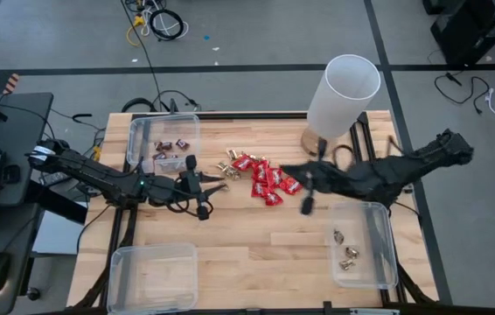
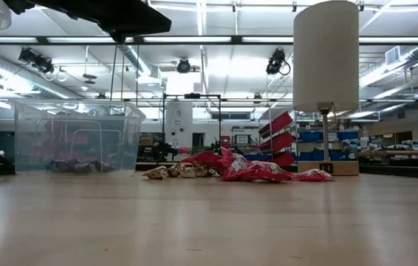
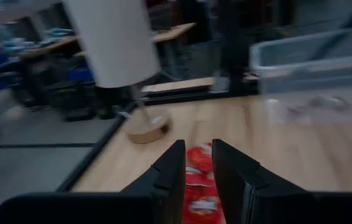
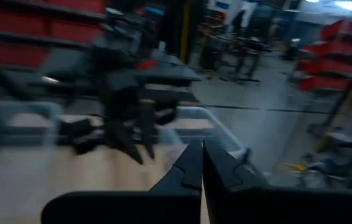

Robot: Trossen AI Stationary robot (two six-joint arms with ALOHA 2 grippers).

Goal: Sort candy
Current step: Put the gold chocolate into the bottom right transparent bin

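The candy lies in a heap at the table's middle: red packets [image 1: 267, 181] [image 2: 257, 171] with gold-foil pieces [image 1: 230, 161] [image 2: 173, 172] on their left. Dark mini bars [image 1: 170, 146] lie in the far-left clear bin [image 1: 134, 140]. A few gold pieces [image 1: 347, 255] lie in the near-right bin [image 1: 386, 249]. My left gripper [image 1: 221, 185] [image 3: 198, 151] hangs open just left of the heap, the red packets [image 3: 199, 180] showing beyond its gap. My right gripper [image 1: 287, 169] [image 4: 201, 149] is shut on nothing, raised above the heap's right side.
A white-shaded lamp [image 1: 342, 94] stands on its wooden base at the far right, close behind my right arm. An empty clear bin [image 1: 153, 278] sits at the near left. Bare wood lies between the heap and the table's near edge.
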